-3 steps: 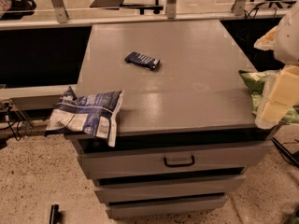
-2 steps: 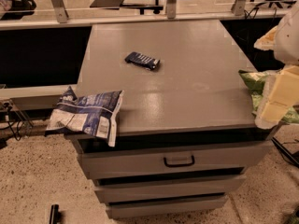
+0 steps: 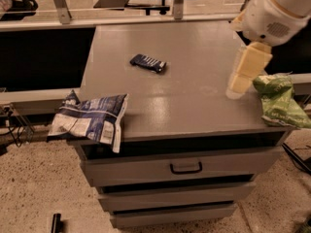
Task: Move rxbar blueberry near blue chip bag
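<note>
We see the gripper [image 3: 239, 85] over the right edge of the cabinet top [image 3: 194, 42]; it is open. The rxbar blueberry [image 3: 148, 63] lies well apart from the blue chip bag [image 3: 90, 120].

Showing grey drawer cabinet [image 3: 194, 52] standing on speckled floor [image 3: 34, 188], black handle [image 3: 186, 168] hanging on upper drawer, green bag [image 3: 279, 98] lying crumpled over right edge, just beside gripper [image 3: 236, 86] hovering above right side.

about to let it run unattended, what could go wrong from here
The blue chip bag hangs over the front corner of the cabinet; a nudge while placing the rxbar blueberry could tip it off. The gripper hovers at the right edge beside the green bag and might snag it when moving.
</note>
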Robot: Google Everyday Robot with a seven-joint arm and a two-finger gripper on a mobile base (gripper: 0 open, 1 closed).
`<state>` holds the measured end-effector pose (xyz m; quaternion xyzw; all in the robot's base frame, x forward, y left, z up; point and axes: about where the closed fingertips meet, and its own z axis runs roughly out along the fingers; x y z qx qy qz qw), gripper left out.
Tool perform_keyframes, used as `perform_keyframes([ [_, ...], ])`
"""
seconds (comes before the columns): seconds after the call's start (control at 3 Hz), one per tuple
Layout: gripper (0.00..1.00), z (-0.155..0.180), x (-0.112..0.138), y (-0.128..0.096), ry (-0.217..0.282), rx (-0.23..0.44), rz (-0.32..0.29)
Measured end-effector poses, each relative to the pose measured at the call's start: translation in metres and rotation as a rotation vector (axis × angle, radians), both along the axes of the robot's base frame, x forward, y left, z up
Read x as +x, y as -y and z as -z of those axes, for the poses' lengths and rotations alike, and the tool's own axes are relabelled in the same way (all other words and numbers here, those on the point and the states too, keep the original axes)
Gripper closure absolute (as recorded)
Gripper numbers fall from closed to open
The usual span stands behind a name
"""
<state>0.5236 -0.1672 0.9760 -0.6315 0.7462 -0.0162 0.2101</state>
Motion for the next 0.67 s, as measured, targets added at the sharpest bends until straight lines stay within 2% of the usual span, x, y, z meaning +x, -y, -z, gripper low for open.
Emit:
perform_keyframes([
  [0.33,0.0,-0.01,0.046,-0.027,0.034,0.055,-0.034],
  [0.67,0.0,-0.012,0.096,-0.052,0.046,0.158,-0.03],
])
